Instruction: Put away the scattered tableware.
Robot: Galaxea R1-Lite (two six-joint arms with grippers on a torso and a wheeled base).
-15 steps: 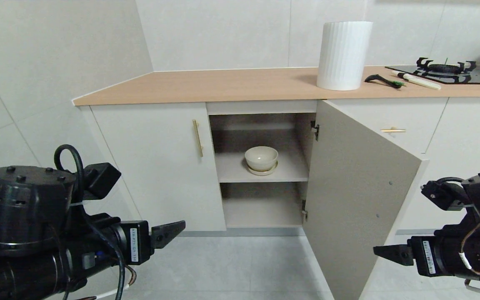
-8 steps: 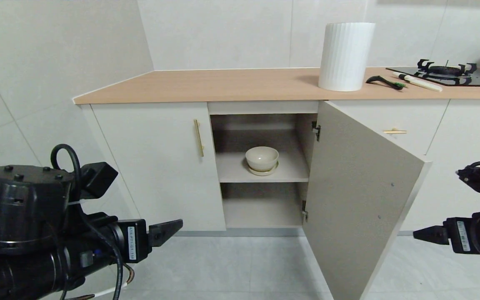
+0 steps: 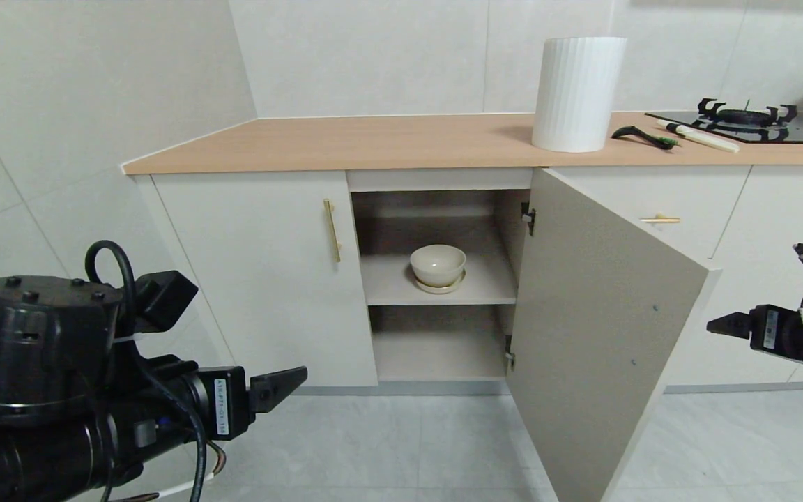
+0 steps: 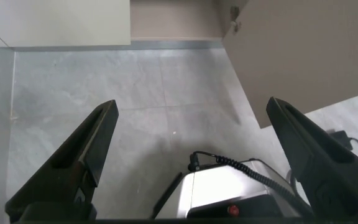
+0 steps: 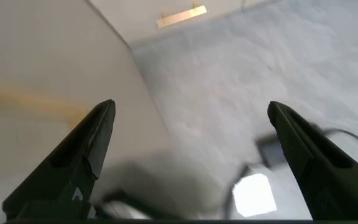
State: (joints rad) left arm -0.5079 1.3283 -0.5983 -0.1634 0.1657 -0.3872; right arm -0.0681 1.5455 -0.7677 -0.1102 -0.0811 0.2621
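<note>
Bowl (image 3: pixel 437 263): inside the cabinet (image 3: pixel 436 180), on its shelf, seated on a plate (image 3: pixel 438 286).
Orientation: upright, mouth up; round, so I see no long axis.
Left gripper (image 4: pixel 191 104): fingers spread, empty, low before the cabinet.
Right gripper (image 5: pixel 191 104): spread, empty, beyond the cabinet's open door (image 3: pixel 597 307).
Risk: I could clip that door and jolt the bowl.
</note>
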